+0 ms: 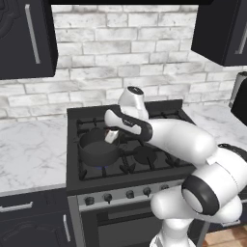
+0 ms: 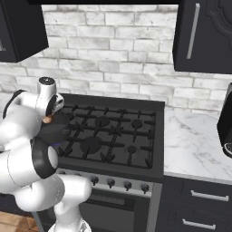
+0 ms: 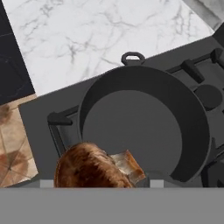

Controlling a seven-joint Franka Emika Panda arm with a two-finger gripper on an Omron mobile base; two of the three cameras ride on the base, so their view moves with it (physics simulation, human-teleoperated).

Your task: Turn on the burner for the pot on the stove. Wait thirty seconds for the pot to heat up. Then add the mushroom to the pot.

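The dark grey pot (image 1: 98, 148) stands on the front left burner of the black stove (image 1: 154, 161), and a small blue flame (image 1: 102, 167) shows under it. My gripper (image 1: 112, 136) hangs just above the pot's right rim, shut on the brown mushroom (image 3: 89, 168). In the hand view the mushroom sits between the fingertips, and the pot (image 3: 131, 127) lies empty right below it. From the right base view the mushroom (image 2: 46, 119) is a small brown lump at the hand, over the pot (image 2: 58, 130). The knobs (image 1: 107, 197) line the silvery front strip.
White marble counter (image 1: 29, 149) runs left of the stove, and more counter (image 2: 195, 140) lies to its right with a dark appliance (image 2: 225, 127) on it. Dark wall cabinets (image 1: 24, 38) hang above both sides. The other burners (image 2: 102, 121) carry nothing.
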